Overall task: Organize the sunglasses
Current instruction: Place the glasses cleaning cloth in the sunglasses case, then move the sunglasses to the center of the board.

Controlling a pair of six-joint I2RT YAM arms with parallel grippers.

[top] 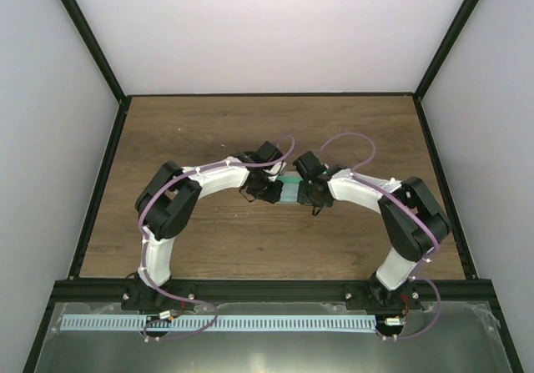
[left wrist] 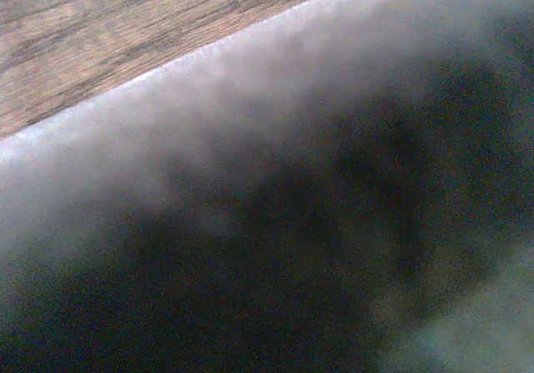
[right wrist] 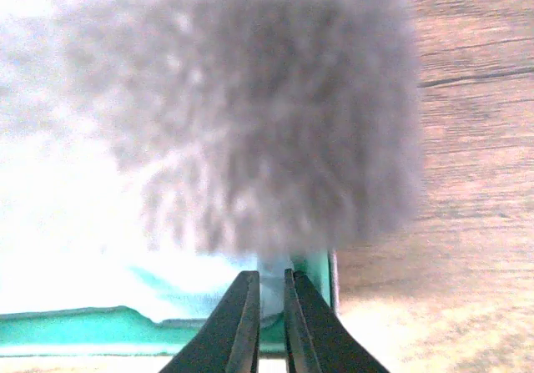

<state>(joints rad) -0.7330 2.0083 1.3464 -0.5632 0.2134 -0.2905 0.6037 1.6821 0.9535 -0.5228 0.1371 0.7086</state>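
The translucent case (top: 288, 194) lies at the table's middle, between my two grippers. A green strip (top: 290, 178) shows at its far edge. My left gripper (top: 267, 191) is at the case's left end. In the left wrist view a blurred translucent surface (left wrist: 250, 139) fills the frame and hides the fingers. My right gripper (top: 309, 194) is at the case's right end. In the right wrist view the right gripper (right wrist: 271, 279) is nearly shut, pinching a pale thin edge of the case (right wrist: 250, 114) above a teal-green rim (right wrist: 83, 327). The sunglasses are hidden.
The wooden table (top: 267, 131) is bounded by black rails at the left, right and far edges, with white walls beyond. Bare wood shows in the left wrist view (left wrist: 100, 31) and to the right of the case in the right wrist view (right wrist: 476, 139).
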